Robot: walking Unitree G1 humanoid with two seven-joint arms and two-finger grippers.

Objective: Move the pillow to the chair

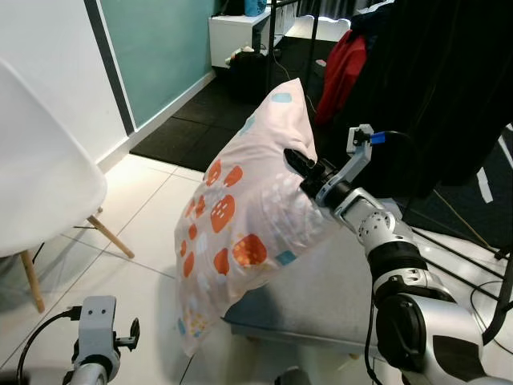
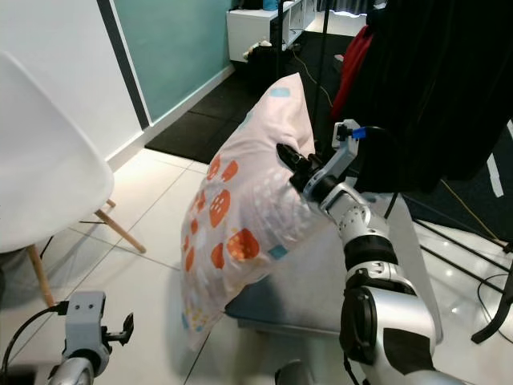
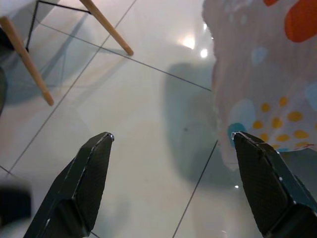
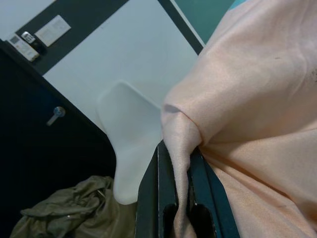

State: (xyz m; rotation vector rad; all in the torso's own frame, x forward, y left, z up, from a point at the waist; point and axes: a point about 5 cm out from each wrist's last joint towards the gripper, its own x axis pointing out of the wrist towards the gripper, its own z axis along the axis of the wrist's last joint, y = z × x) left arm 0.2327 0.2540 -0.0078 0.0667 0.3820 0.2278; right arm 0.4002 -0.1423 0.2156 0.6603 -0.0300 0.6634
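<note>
Pillow (image 1: 240, 224) hangs off my right gripper (image 1: 298, 164), which pinches a fold of the pale pink cover near one edge; its lower corner droops toward the tiled floor (image 1: 144, 233), beside the grey padded bench (image 1: 321, 297). The white shell chair (image 1: 40, 184) stands well apart, on my left. My left gripper (image 3: 171, 144) is spread wide, low over the tiles. I'd carry the load leftward slowly, lifting so the dangling corner clears the seat rim, since that thin pinch of fabric could slip.
</note>
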